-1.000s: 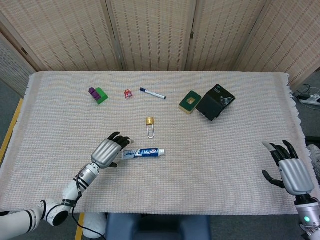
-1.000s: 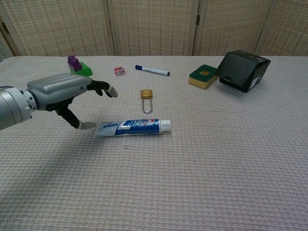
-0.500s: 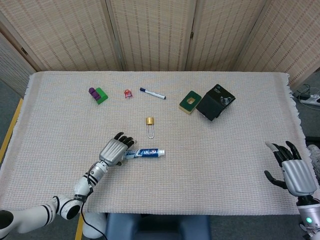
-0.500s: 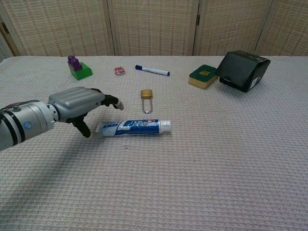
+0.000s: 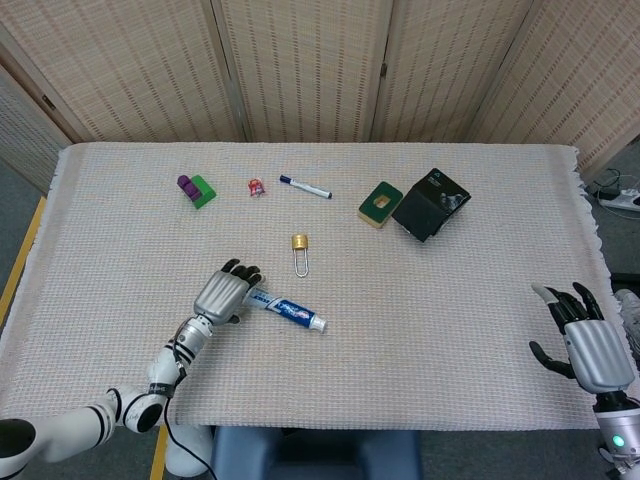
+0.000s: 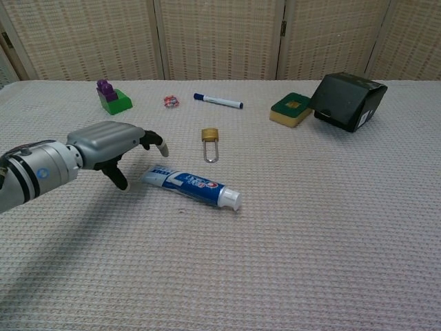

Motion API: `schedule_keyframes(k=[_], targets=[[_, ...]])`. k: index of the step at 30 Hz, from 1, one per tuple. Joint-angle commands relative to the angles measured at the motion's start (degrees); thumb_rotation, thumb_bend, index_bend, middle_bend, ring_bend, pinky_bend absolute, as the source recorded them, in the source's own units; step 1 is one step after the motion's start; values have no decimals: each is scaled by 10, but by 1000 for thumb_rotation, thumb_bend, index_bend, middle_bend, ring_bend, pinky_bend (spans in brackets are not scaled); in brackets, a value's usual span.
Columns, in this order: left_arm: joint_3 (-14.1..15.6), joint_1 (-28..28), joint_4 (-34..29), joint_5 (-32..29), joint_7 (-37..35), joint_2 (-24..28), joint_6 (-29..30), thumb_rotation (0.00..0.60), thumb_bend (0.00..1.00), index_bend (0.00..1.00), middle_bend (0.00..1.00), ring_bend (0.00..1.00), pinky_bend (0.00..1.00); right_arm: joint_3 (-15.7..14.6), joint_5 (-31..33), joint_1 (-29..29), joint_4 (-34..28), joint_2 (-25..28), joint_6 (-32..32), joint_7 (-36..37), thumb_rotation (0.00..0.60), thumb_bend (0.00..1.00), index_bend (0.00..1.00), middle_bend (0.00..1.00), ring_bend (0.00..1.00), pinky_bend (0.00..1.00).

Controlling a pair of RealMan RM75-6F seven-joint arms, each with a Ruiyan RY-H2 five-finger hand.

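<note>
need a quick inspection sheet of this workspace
surface: table under a woven beige cloth
job's things: toothpaste tube lying slantwise, crimped end at the left hand
clutter: padlock, marker, green and purple blocks, small red thing, green sponge, black box
hands: left hand by the tube end, contact unclear; right hand open, above the table's right side
cables: power strip on the floor
surroundings: woven screens behind

The counter (image 5: 450, 330) wears a rough, matt woven cloth. The toothpaste tube (image 5: 285, 309) looks glossy, smooth plastic. The padlock (image 5: 300, 243) shines as brass-coloured metal. The left hand (image 5: 224, 292) has a smooth, silvery shell.
</note>
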Motion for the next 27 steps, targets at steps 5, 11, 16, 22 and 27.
schedule_keyframes(k=[5,11,16,22,27], targets=[[14,-11,-58,22,21,6,8,600,373,314,245,268,178,0,-2,-1,1,0,2,2,600,352,95,193,187,54],[5,-29,-38,0,63,-28,-6,600,403,338,262,282,187,-1,-2,-1,7,-3,0,8,600,351,95,193,187,54],[-3,-37,-22,-21,90,-50,-12,600,403,339,263,286,194,-2,-2,-1,11,-4,0,12,600,351,95,193,187,54],[-2,-43,-10,-31,111,-64,-11,600,403,363,289,312,195,-1,1,-3,15,-4,0,16,600,351,95,193,187,54],[-1,-44,1,-26,99,-71,-3,600,403,428,356,369,214,-2,1,-2,17,-5,-2,18,600,351,95,193,186,54]])
